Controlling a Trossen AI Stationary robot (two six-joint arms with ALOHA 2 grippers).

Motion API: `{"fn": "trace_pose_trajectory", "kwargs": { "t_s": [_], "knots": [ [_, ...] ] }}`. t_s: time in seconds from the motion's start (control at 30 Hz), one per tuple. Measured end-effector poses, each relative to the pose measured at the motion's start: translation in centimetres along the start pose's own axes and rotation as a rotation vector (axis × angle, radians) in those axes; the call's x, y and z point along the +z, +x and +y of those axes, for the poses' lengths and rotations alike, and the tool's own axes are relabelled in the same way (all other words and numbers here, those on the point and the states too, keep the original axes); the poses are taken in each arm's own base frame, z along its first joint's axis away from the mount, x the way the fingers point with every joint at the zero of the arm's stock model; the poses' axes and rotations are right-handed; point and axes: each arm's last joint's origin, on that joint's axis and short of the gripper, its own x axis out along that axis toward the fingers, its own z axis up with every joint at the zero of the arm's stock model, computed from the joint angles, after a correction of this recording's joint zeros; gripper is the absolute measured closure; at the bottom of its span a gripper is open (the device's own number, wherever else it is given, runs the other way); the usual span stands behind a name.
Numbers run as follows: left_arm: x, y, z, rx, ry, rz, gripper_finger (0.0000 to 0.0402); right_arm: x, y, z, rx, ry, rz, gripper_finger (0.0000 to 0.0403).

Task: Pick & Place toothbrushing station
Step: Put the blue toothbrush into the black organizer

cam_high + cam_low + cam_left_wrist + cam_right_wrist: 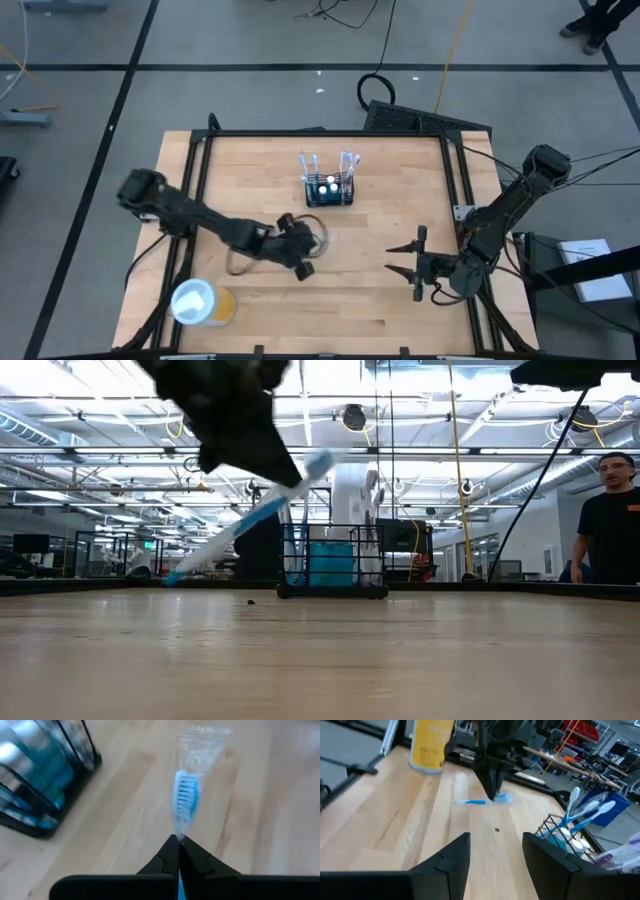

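1. The toothbrushing station (329, 190) sits upright toward the far-centre of the table (400, 180). It's a black wire-mesh rectangular holder w/ compartments. Open grid walls let the contents show: a teal bottle inside (331, 563), white caps seen from above, and wrapped toothbrushes (587, 815) standing handle-down, heads poking above the rim. Probably kept upright so more items can drop in from above.

2. Left pincer (303, 262) is near the station on its near side, apart from it, clenched on a blue toothbrush (250, 520). Grip is at the neck, fingers meeting tip to tip (177, 851). The brush hangs slanted w/ one end close to the table, not resting flat. The head end carries a crinkly clear plastic sleeve (197, 750) over blue-white bristles. Handle looks like smooth, hard plastic, so a thin pinch could let it swivel, I'd guess.

3. Right pincer (419, 268) waits near the table's right-front, fingers spread apart (451, 855), empty.

4. Yellow cup w/ white lid (200, 302) stands at the left-front corner, well apart from the station; smooth cylinder w/ printed label.

5. Table is pale wood planks w/ visible grain, framed by black rails. A person (610, 520) in a dark shirt stands beyond the far edge.
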Motion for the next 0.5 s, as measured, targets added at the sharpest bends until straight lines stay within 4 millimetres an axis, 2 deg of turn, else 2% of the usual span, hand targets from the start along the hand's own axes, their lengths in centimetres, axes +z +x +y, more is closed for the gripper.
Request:
{"fn": "trace_pose_trajectory", "kwargs": {
  "t_s": [0.27,0.37,0.5],
  "knots": [
    [-3.5,-4.3,2.6,-0.064,-0.01,-0.426,0.0401,0.1,0.9,-0.8,-0.016,0.032,-0.143,0.0232],
    [-5.4,-4.8,3.7,-0.052,0.008,-0.531,0.0401,0.1,1.9,-1.9,0.026,0.063,-0.235,0.0232],
    [-6.7,-5.4,5.1,-0.084,-0.004,-0.69,0.0401,0.0,4.1,-4.1,0.043,0.105,-0.347,0.0232]
  ]
}}
